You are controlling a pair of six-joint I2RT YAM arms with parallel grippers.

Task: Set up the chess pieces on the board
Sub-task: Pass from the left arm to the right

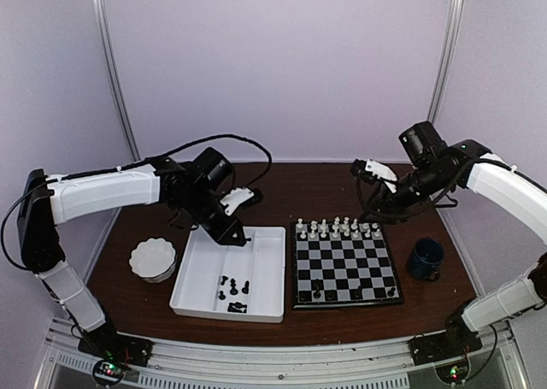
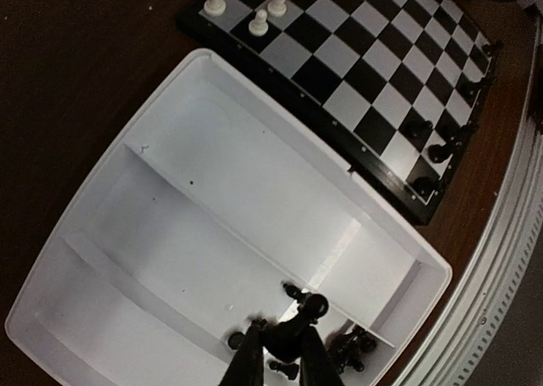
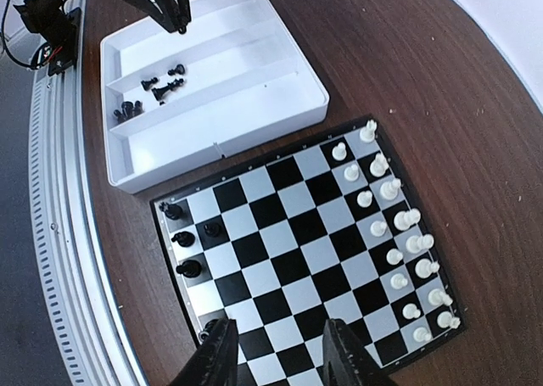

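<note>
The left end effector point(image 2: 280, 352) was clenched on a single black chessman point(image 2: 297, 325), which stood pinched upright between its two dark fingers point(image 2: 250, 360) and hung above the divided tray point(image 2: 212, 191). Just beneath and around that grasp, a handful of loose black chessmen point(image 2: 352, 350) lay scattered in the tray toward its near end, some upright and some tipped over. Which compartment each one sat in was hard to tell from the wrist view. The white tray rested on the brown tabletop point(image 1: 282, 184) just left of the chessboard point(image 1: 346, 261), the two nearly touching along their facing edges. Further left of the tray stood a white scalloped bowl point(image 1: 153, 258). The right end effector point(image 3: 276, 356) was released, its jaws standing apart with nothing between them, and it hovered over the right side of the chessboard. In the overhead view it hung above the board's far right corner. The white chessmen point(image 1: 342, 228) were lined up along the board's two far rows, with one or two slightly off their squares. A few black chessmen point(image 3: 191, 237) stood on the near rows, most of them toward the left corner and one at the right corner, and the squares in the middle of the board carried nothing. A dark mug point(image 1: 425, 258) sat on the tabletop just beside the board's right edge.
</note>
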